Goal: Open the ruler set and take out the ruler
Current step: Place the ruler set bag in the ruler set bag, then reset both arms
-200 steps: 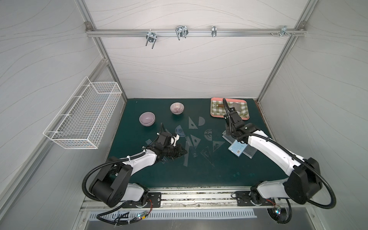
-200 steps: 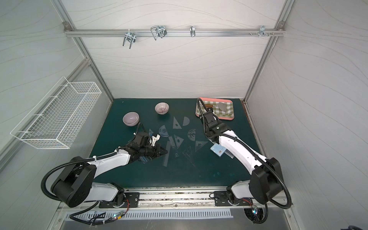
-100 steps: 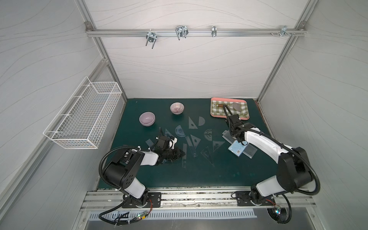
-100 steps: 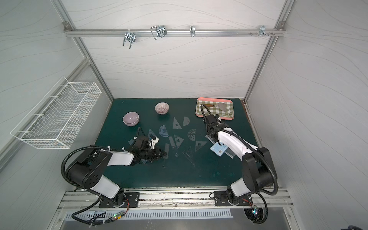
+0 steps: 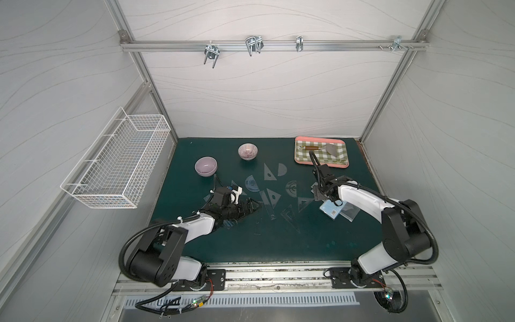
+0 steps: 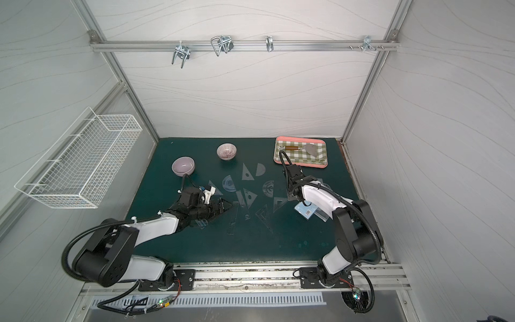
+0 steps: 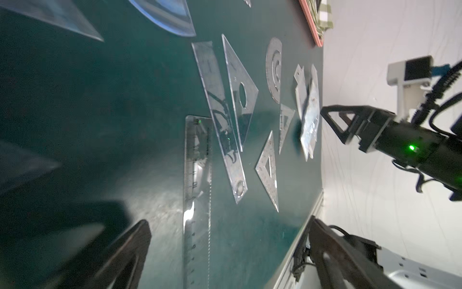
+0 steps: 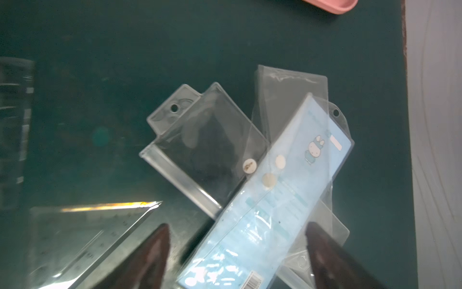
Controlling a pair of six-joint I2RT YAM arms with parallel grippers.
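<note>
While both stand wide and hold nothing, the left claw [image 7: 228, 221] hangs low over the green mat [image 5: 278, 245], where the clear ruler [image 7: 197, 190] lies flat just ahead, and the right claw [image 8: 237, 225] hovers over the blue ruler set [image 8: 270, 190], lying on clear sleeves [image 8: 200, 140].

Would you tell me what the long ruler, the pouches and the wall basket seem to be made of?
Long ruler: clear rigid plastic, glossy; the green mat shows through and light glints off it.
Pouches: thin soft clear plastic, probably vinyl; wrinkled and shiny.
Wall basket: white-coated wire, likely metal; thin open grid.
</note>
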